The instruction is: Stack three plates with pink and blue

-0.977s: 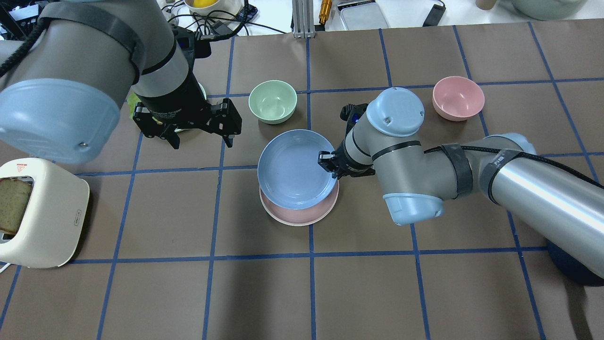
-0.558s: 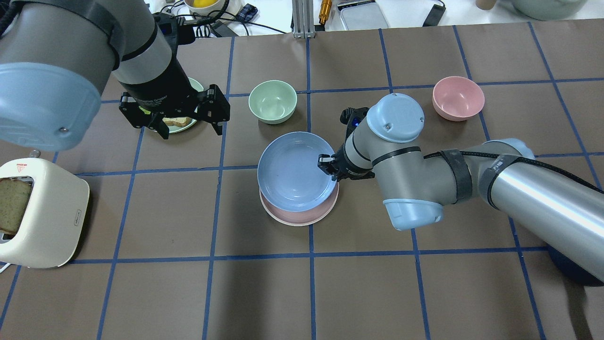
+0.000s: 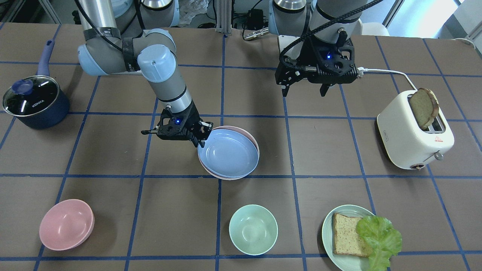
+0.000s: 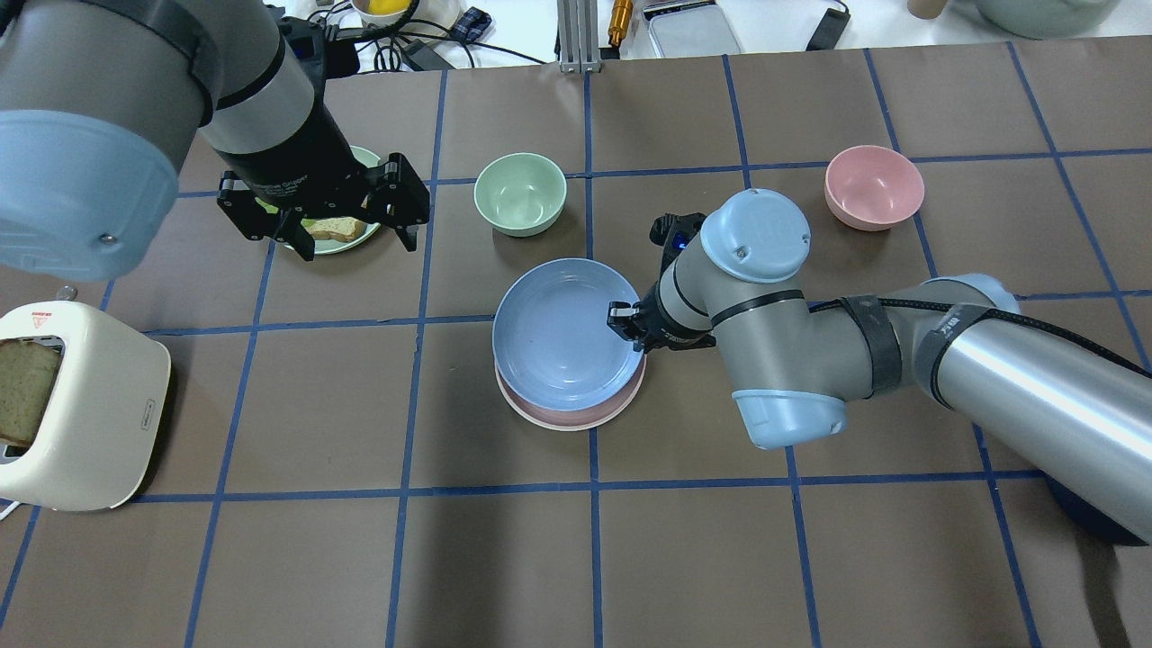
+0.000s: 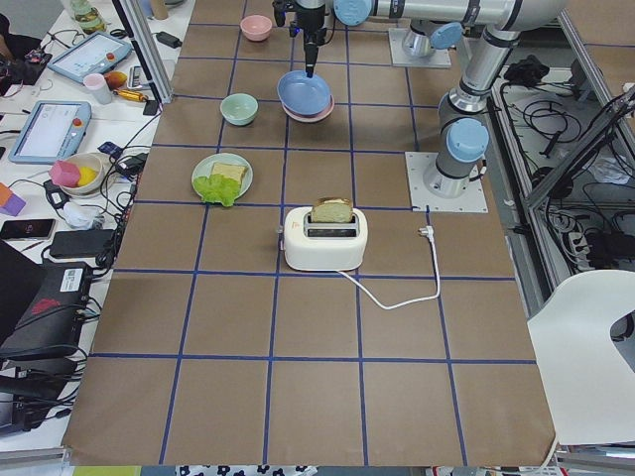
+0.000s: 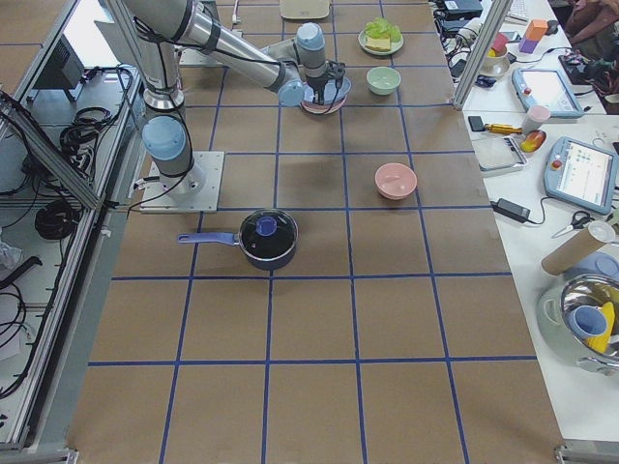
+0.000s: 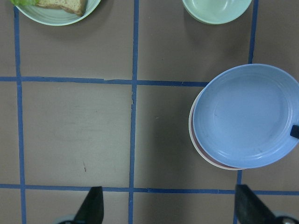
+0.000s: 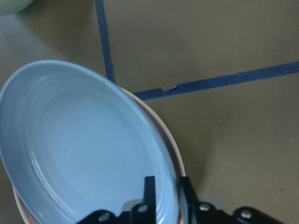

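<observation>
Table (image 4: 810, 558), brown with a blue tape grid, carries everything. Toaster (image 4: 81, 423) at the robot's far left, a slice standing in its slot. Lidded pot (image 3: 32, 99) on the robot's right, well apart from the plates.

Blue plate (image 4: 558, 328): mid-table, hollow side up, round, so no long axis. It lies on the pink plate (image 4: 576, 418), shifted off-centre away from the robot; a crescent of pink rim shows on the robot's side. It is tipped, not flat.

Green plate (image 3: 331, 241) with bread slice (image 3: 346, 235) and lettuce (image 3: 378, 235) on the far left side. Green bowl (image 4: 520, 193) near the stack on the far side, not touching it. Pink bowl (image 4: 875, 186) far right, well apart.

Right gripper (image 4: 627, 322): jaws opening around the blue plate's rim, one finger inside, one outside. Left gripper (image 4: 358, 247): raised, jaws spread wide, nothing held.
</observation>
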{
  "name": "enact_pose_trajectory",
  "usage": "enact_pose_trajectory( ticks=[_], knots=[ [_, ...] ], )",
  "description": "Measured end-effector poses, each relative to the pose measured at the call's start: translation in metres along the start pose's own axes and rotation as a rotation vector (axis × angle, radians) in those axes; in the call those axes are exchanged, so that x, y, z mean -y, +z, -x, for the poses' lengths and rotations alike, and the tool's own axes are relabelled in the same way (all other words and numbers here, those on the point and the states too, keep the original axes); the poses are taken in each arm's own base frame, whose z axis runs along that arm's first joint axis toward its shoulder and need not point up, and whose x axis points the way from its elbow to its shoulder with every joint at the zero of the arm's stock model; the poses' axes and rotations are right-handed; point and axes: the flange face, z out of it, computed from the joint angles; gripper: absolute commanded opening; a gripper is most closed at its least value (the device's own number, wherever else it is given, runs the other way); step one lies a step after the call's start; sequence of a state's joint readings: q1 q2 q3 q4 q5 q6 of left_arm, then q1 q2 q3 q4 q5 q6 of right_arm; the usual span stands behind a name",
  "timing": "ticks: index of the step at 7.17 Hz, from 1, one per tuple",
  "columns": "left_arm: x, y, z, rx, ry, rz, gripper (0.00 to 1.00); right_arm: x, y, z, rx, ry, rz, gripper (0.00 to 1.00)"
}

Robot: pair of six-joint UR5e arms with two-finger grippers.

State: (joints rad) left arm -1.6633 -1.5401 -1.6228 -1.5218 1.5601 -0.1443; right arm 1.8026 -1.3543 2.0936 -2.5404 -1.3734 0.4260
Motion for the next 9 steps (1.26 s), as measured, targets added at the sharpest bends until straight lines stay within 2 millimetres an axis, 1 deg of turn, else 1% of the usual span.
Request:
enact_pose_trajectory(
  ticks=[1, 2, 3, 4, 5, 6, 7, 8, 9],
  knots=[
    [0.000, 0.000, 0.000, 0.000, -0.001, -0.001, 1.00, 0.005, -0.003, -0.001, 0.004, -0.005, -0.029, 1.00],
    [0.000, 0.000, 0.001, 0.000, -0.001, -0.001, 1.00, 0.017, -0.012, -0.002, 0.008, -0.014, -0.059, 1.00],
    [0.000, 0.000, 0.001, 0.000, -0.002, -0.001, 1.00, 0.037, -0.027, -0.003, -0.007, -0.021, -0.069, 1.00],
    [0.000, -0.001, 0.001, 0.000, -0.002, -0.001, 1.00, 0.055, -0.045, -0.005, -0.048, -0.022, -0.043, 1.00],
    [0.000, -0.001, 0.001, 0.001, -0.002, -0.003, 1.00, 0.073, -0.065, -0.008, -0.103, -0.047, -0.018, 1.00],
    [0.000, -0.002, 0.002, 0.001, -0.003, -0.004, 1.00, 0.091, -0.088, -0.017, -0.166, -0.090, 0.005, 1.00],
    [0.000, -0.002, 0.002, 0.001, -0.003, -0.005, 1.00, 0.101, -0.114, -0.028, -0.207, -0.116, 0.034, 1.00],
    [0.000, -0.003, 0.002, 0.001, -0.005, -0.006, 1.00, 0.100, -0.146, -0.042, -0.228, -0.118, 0.056, 1.00],
    [0.000, -0.004, 0.002, 0.001, -0.006, -0.008, 1.00, 0.094, -0.181, -0.057, -0.238, -0.114, 0.066, 1.00]
  ],
)
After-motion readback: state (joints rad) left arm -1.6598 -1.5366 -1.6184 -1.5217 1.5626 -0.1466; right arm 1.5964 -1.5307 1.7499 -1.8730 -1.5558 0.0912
